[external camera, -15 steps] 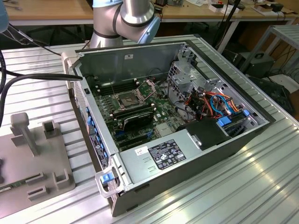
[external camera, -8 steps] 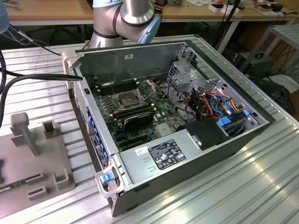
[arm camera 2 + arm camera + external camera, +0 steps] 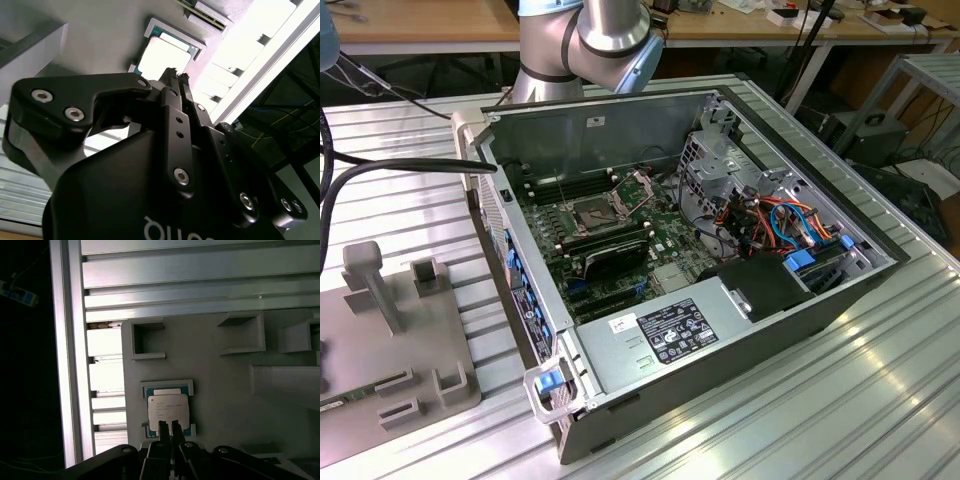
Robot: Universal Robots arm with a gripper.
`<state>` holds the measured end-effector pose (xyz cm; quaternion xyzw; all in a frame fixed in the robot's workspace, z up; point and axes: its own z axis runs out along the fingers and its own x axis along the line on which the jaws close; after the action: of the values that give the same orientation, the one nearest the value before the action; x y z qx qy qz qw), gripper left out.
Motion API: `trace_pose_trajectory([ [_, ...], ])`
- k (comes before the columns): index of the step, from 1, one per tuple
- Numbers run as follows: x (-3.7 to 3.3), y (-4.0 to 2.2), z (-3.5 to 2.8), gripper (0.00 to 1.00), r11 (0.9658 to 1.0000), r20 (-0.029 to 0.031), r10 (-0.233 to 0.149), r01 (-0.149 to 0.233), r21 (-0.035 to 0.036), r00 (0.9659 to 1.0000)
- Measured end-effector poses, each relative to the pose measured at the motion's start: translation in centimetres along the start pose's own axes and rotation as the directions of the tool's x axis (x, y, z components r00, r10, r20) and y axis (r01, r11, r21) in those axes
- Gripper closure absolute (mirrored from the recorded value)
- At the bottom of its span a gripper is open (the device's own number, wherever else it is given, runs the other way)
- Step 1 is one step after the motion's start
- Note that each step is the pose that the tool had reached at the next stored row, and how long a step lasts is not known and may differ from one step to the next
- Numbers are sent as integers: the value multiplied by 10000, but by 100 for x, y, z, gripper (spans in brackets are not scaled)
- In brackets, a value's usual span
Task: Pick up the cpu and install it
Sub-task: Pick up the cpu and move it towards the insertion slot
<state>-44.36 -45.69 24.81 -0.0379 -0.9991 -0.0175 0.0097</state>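
Over the ribbed aluminium worktop (image 3: 200, 270) our pincer (image 3: 169, 426), narrow and holding nothing, hovers at the cpu (image 3: 168, 407) resting in its grey holder (image 3: 220, 390), so we judge pickup undone and the motherboard socket (image 3: 592, 212) open, unfilled.

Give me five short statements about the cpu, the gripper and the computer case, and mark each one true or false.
1. The cpu lies flat in a recess of the grey fixture plate. True.
2. The gripper holds the cpu lifted clear of the plate. False: the cpu lies in its recess, with the gripper's tips over one edge of it.
3. The computer case is open, its green motherboard exposed. True.
4. The cpu sits inside the case. False: it is on the fixture plate, beside the case.
5. The case stands on a wooden tabletop. False: it stands on a ribbed aluminium table.
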Motion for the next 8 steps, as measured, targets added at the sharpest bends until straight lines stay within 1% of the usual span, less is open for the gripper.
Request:
trace_pose_trajectory([
  [1, 0, 0, 0, 83, 10000, 0, 0, 0, 0, 10000],
  [5, 0, 0, 0, 58, 10000, 0, 0, 0, 0, 10000],
  [6, 0, 0, 1, 58, 10000, 0, 0, 0, 0, 10000],
  [8, 0, 0, 1, 46, 10000, -1, 0, 0, 0, 10000],
])
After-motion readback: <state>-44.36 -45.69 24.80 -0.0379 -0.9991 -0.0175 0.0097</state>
